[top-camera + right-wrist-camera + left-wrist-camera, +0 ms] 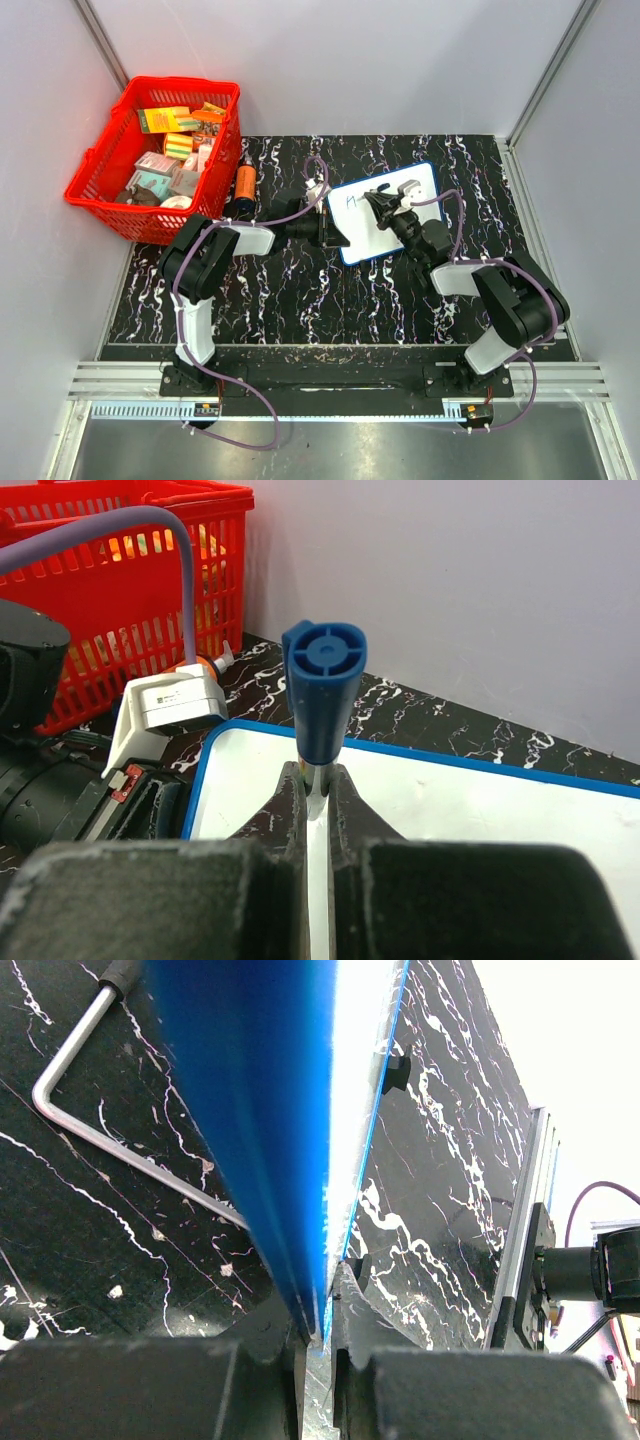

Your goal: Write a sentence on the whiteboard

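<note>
1. Board (362, 240) lies skewed in the middle of the surface (300, 290). Its left edge is pinched in the left gripper (322, 1310), jaws pressed tight on the blue rim. Of the sentence (350, 200) I can only make out one blue mark near the top left corner, so I'd say nearly all of it is yet to be written.
2. Right gripper (318, 780) is squeezed onto a blue marker (322, 680) over the board. The tip's hidden, so I can't tell if it's touching.
3. Biggest worry imo: that edge pinch is thin. Press hard with the marker and the board could pivot or slip out, and the letters go wonky.
4. Marker's held by a narrow bit with the fat end sticking out, so it might tilt in the jaws mid-stroke.
5. Both grippers sit near each other at the left side, right where each line would start. Bump risk.
6. Around: a bent metal rod (90, 1130) under the board, and an orange bottle (245, 185) just beside the red basket (150, 228). The bottle is off to the left, and neither is blocking the writing.
</note>
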### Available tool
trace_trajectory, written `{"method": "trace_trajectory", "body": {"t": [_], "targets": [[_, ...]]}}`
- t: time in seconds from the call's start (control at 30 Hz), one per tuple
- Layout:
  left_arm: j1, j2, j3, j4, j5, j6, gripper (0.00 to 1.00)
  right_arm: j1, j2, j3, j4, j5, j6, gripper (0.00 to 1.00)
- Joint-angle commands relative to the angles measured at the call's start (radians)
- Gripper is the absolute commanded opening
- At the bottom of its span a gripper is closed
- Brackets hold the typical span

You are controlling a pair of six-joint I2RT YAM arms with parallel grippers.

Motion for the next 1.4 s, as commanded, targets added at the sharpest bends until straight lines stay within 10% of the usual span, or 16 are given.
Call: {"method": "trace_trajectory", "body": {"t": [0.0, 1.37], "targets": [[-0.016, 0.067, -0.051, -0.197, -0.148, 0.104, 0.0, -0.017, -0.04, 0.017, 0.216, 0.024, 0.017, 0.0], [-0.016, 0.074, -0.053, -0.194, -0.148, 0.107, 0.0, -0.046, 0.027, 0.042, 0.132, -0.012, 0.018, 0.0]]}}
